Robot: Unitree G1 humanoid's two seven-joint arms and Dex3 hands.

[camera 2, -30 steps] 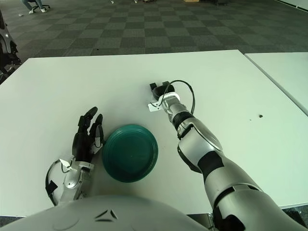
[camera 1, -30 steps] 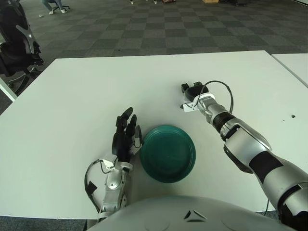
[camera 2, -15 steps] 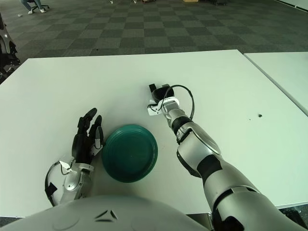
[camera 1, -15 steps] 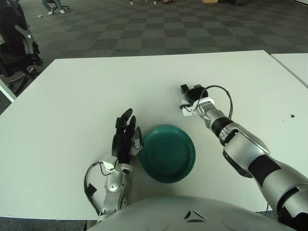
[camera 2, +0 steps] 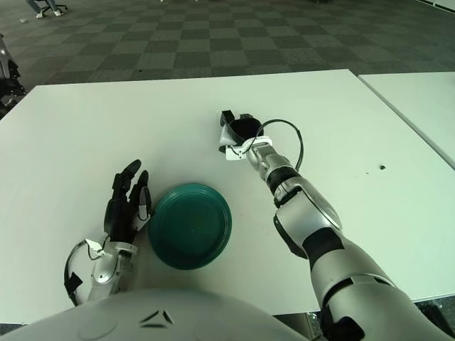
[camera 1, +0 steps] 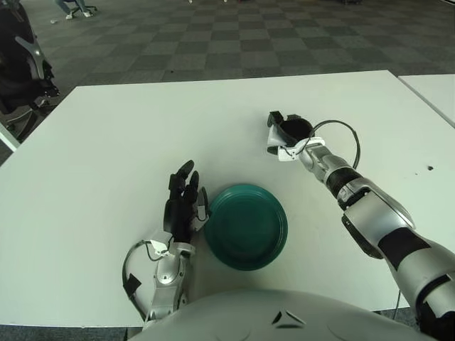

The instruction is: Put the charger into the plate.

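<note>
Right hand (camera 1: 286, 133) is clenching around the white charger (camera 1: 273, 148) mid-table; its orientation and markings are unreadable. Left hand (camera 1: 182, 202), fingers relaxed, is lying beside the plate (camera 1: 246, 226).

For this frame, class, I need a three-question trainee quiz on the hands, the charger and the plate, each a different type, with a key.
1. True or false: the charger lies in the green plate.
2. Which hand is at the charger?
A. left hand
B. right hand
3. Fill in: the left hand shows to the plate's ____ side.

Key: 1 false, it is beyond the plate in the right hand; 2 B; 3 left.
</note>
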